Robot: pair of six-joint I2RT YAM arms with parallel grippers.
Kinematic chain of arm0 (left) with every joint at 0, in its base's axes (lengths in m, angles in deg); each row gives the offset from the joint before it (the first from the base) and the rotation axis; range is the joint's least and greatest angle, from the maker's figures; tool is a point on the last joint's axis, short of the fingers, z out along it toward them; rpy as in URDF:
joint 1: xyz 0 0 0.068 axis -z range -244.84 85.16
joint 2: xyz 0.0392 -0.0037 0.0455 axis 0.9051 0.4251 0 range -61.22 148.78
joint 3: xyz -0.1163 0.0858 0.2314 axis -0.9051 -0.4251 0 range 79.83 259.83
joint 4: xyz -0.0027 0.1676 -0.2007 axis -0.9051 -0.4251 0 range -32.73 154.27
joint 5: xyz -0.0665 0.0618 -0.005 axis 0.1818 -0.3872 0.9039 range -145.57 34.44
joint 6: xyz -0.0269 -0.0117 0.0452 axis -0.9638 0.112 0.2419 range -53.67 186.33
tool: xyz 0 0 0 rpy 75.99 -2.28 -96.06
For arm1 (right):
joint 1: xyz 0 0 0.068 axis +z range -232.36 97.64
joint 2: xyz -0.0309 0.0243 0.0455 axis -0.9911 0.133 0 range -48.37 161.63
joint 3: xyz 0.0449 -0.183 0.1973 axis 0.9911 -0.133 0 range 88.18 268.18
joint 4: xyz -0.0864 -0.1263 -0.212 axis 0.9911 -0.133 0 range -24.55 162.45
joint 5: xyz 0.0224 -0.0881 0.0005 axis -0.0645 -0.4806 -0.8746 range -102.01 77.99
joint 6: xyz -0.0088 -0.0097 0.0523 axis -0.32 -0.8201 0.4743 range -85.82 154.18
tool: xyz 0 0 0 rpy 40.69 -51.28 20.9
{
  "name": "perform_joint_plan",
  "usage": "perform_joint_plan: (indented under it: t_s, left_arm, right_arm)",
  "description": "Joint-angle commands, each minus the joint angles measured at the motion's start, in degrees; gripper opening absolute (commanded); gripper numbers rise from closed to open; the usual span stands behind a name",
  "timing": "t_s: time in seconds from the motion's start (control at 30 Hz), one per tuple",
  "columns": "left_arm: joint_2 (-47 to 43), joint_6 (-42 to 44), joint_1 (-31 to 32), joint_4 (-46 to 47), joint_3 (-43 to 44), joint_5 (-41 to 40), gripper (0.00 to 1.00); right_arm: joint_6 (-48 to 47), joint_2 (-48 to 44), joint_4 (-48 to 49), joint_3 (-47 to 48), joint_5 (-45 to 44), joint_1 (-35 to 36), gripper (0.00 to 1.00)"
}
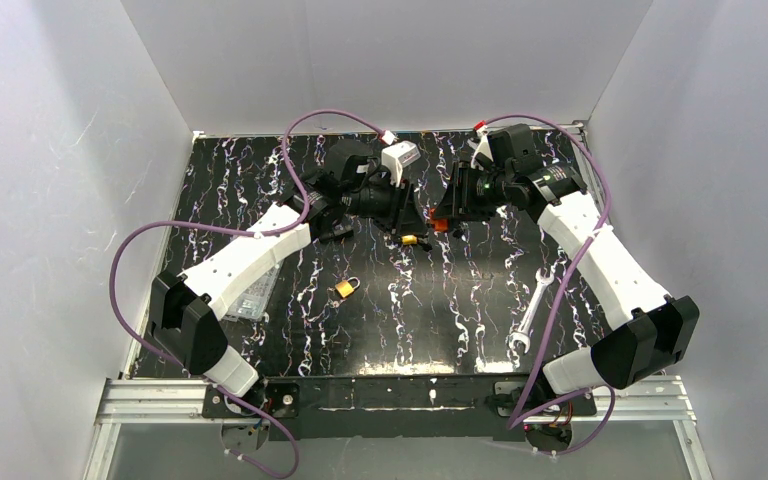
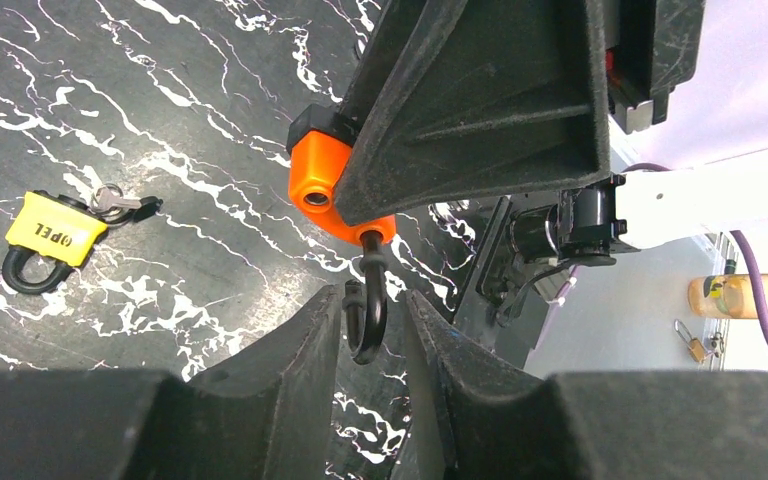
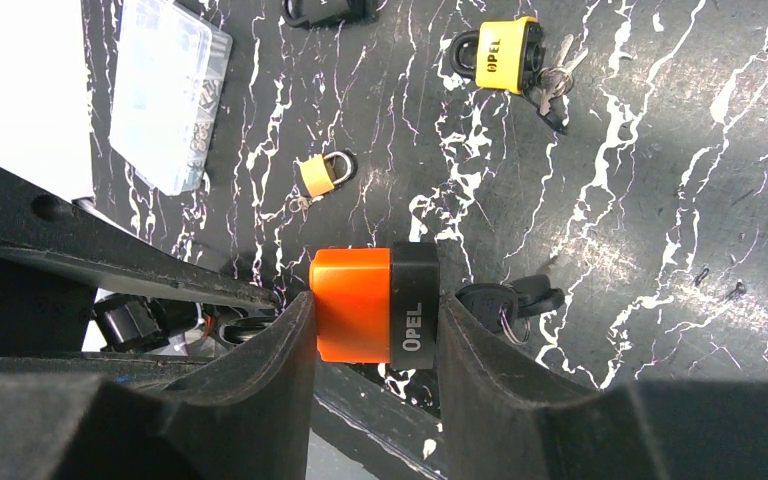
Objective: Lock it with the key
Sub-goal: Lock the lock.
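Pinching the orange OPEL padlock across its body, the right gripper holds it off the black marbled table, just behind and slightly right of the yellow OPEL padlock in the top view. Both right fingers press flat on the lock's sides. A black-headed key on a ring sticks out from the banded end of the orange lock (how deep it sits in the keyhole cannot be made out).

Opposite it, the left gripper meets the lock from the other end. Its fingers stand a narrow way apart on either side of the black shackle, which hangs between them. I cannot tell whether they actually bear on it.

The yellow padlock lies flat on the table with its own keys touching it. A small brass padlock lies left of the yellow one and nearer the arm bases. A clear plastic box sits well to the yellow lock's left, and a wrench lies well to its right, toward the near edge.
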Motion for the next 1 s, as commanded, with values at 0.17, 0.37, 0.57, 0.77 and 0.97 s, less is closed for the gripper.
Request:
perform_joint_plan:
  t_s: [0.17, 0.37, 0.57, 0.77, 0.97]
  left_arm:
    - [-1.3, 0.5, 0.6, -1.1, 0.2, -0.2, 0.27]
    - [-1.4, 0.9, 0.6, -1.5, -0.3, -0.7, 0.24]
    - [-1.3, 0.9, 0.7, -1.7, -0.4, -1.0, 0.23]
    - [-0.6, 0.8, 0.8, -1.7, -0.4, -1.2, 0.21]
    - [-0.2, 0.5, 1.1, -1.2, -0.1, -1.7, 0.11]
  right_arm:
    - [0.1, -2.0, 1.5, 2.7, -0.2, 0.4, 0.01]
    - [0.2, -2.2, 1.8, 2.2, -0.3, 0.4, 0.01]
    - [0.4, -2.3, 1.9, 2.3, -0.3, 0.4, 0.01]
    - [0.4, -2.3, 1.9, 2.3, -0.1, 0.4, 0.01]
    - [0.6, -2.4, 1.7, 2.2, -0.1, 0.4, 0.01]
